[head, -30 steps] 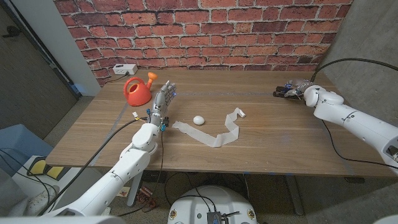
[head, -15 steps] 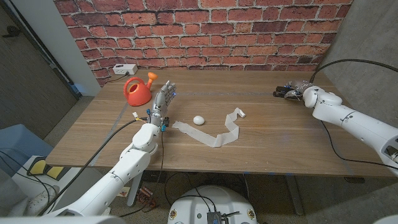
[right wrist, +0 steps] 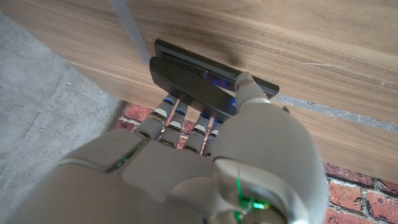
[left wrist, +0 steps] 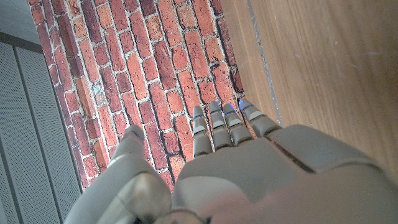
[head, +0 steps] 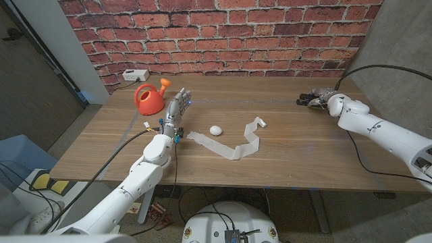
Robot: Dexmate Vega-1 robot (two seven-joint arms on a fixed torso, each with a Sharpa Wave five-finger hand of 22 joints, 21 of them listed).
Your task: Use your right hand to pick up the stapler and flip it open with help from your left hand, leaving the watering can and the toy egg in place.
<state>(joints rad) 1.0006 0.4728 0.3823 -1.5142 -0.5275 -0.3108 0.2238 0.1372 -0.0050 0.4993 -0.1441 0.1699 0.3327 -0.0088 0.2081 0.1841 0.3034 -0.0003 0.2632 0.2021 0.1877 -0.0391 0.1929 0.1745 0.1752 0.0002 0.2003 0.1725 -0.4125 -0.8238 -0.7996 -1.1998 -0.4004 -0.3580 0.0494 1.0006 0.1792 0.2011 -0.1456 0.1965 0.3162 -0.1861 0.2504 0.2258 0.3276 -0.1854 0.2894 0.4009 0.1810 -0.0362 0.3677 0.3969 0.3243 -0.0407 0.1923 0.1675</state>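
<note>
- Black stapler lies at the table's far right, just under the right hand's fingertips, which reach over it; whether they clamp it, I cannot tell.
- Left hand stands upright, fingers straight and empty, near the orange watering can.
- White toy egg sits mid-table, well apart from the stapler.

My right hand has stayed at the far right of the bench, closing slightly over the black stapler. My fingers now reach down over its far side, with my thumb against its top.
</note>
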